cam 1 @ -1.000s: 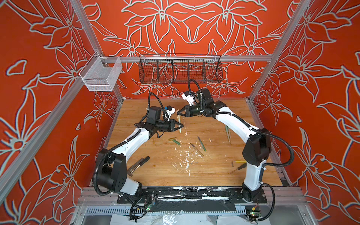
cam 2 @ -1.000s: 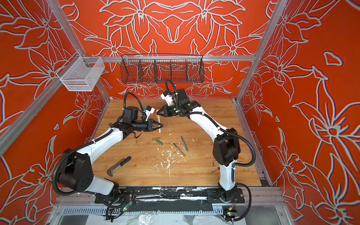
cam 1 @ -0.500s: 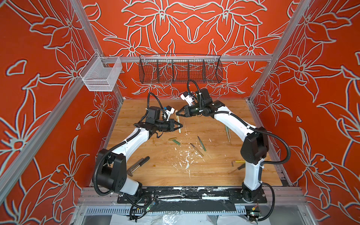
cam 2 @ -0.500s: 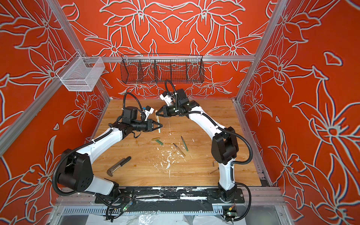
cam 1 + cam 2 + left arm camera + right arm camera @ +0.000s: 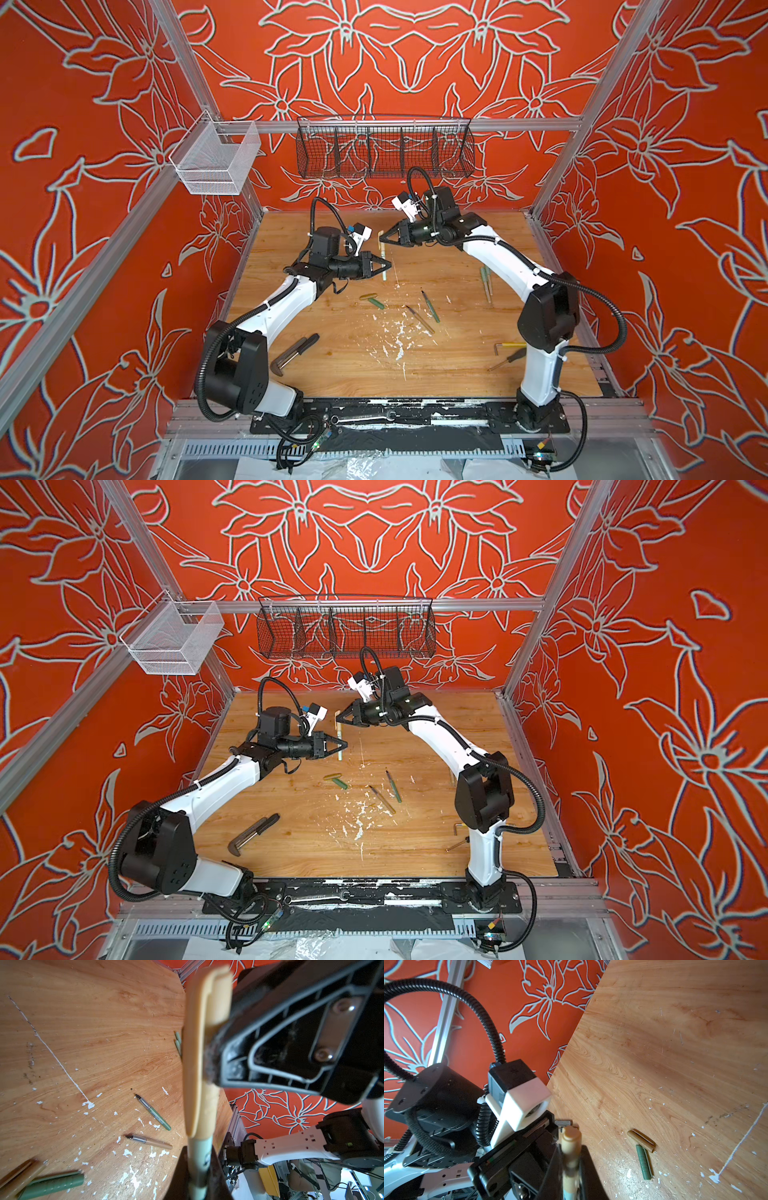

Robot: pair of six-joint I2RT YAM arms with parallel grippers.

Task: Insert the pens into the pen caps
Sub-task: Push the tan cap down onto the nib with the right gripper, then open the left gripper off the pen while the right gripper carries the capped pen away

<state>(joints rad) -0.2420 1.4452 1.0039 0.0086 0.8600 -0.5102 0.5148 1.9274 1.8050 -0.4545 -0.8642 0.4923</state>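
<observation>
Above the back of the table, a pale green pen (image 5: pixel 385 268) (image 5: pixel 200 1159) carries a tan pen cap (image 5: pixel 380 237) (image 5: pixel 195 1059) over one end. My left gripper (image 5: pixel 388 264) (image 5: pixel 344 744) (image 5: pixel 199 1169) is shut on the green barrel. My right gripper (image 5: pixel 382 240) (image 5: pixel 337 720) (image 5: pixel 570 1167) is shut on the tan cap (image 5: pixel 570 1142). On the table lie a dark green pen (image 5: pixel 430 306) (image 5: pixel 153 1112) and a tan pen (image 5: pixel 419 320) (image 5: pixel 148 1140), both uncapped. Closer to the left arm lie a tan cap (image 5: pixel 368 296) (image 5: pixel 641 1140) and a dark green cap (image 5: pixel 377 303) (image 5: pixel 643 1162).
Two pale green capped pens (image 5: pixel 486 282) lie near the right arm. A black-handled tool (image 5: pixel 295 351) lies front left; a yellow hex key (image 5: pixel 509 345) and a small screwdriver (image 5: pixel 507 359) lie by the right arm's base. A black wire basket (image 5: pixel 384 147) and a white one (image 5: pixel 216 160) hang on the frame.
Hardly anything: the right arm's gripper shifted slightly right. Both grippers keep their hold on the same pen and cap in nearly the same place.
</observation>
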